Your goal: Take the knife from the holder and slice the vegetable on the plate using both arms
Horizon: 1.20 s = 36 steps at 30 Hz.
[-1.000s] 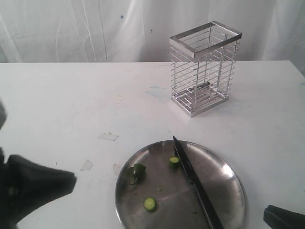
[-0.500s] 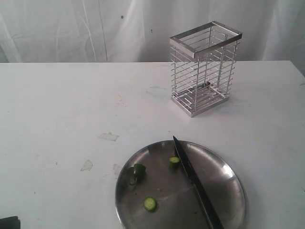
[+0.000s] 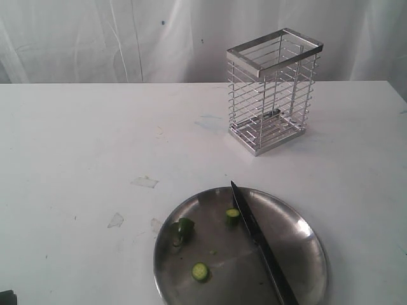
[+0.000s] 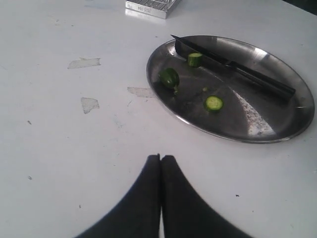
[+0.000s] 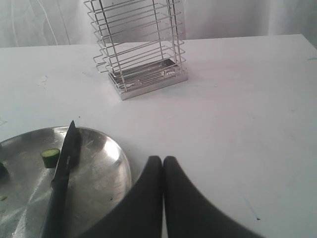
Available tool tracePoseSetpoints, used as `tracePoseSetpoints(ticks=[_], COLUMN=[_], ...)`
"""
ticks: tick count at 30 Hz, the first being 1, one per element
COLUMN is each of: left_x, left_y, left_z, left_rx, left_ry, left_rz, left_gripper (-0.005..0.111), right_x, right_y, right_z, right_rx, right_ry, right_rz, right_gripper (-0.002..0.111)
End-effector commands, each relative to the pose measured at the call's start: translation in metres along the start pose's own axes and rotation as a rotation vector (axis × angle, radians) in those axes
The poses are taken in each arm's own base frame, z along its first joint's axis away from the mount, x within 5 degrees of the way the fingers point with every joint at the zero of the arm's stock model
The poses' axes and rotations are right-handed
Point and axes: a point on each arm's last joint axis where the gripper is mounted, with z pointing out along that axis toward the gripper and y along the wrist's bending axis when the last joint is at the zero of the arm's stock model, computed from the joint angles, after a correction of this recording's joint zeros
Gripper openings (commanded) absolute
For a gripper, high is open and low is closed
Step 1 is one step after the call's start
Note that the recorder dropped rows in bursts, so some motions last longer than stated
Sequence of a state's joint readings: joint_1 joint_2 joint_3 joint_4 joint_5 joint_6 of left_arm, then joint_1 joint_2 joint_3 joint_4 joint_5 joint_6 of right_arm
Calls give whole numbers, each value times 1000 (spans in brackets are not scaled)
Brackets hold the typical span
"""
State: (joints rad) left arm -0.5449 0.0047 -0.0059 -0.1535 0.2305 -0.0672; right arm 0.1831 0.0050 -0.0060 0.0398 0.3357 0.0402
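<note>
The knife [image 3: 261, 240] lies across the steel plate [image 3: 302, 229], its point toward the wire holder [image 3: 272, 89], which stands empty at the back right. The vegetable is cut: a stem-end piece [image 3: 185, 227] and two round slices [image 3: 233, 215] [image 3: 200, 272] rest on the plate. In the left wrist view my left gripper [image 4: 160, 157] is shut and empty above bare table, short of the plate [image 4: 277, 130], with the knife [image 4: 233, 67] and the vegetable piece [image 4: 170, 78] beyond it. My right gripper [image 5: 162, 159] is shut and empty beside the plate [image 5: 111, 153]; the knife [image 5: 63, 173] lies there.
A white table [image 3: 95, 140] with a few scuff marks [image 3: 145, 182] carries everything. A white curtain hangs behind. A dark sliver of the left arm [image 3: 6, 297] shows at the exterior view's lower left corner.
Both arms have drawn back out of the exterior view's lower edge: the left arm's bulk and the right arm's tip are gone. Knife, plate and slices have not moved.
</note>
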Motion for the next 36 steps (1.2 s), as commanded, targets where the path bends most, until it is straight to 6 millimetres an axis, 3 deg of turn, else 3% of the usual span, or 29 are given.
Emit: tracePoseSetpoints(ticks=[1, 36], left_x=[1, -1], left_y=[1, 1], left_z=[0, 0], left_rx=[-4, -6], left_ry=[-6, -28], left_rz=[5, 5], left_gripper=[0, 0], right_x=[2, 2], right_y=[0, 0], right_z=[0, 0], right_rx=[5, 5], right_ry=[-1, -1], right_rz=[0, 0], right_gripper=[0, 0])
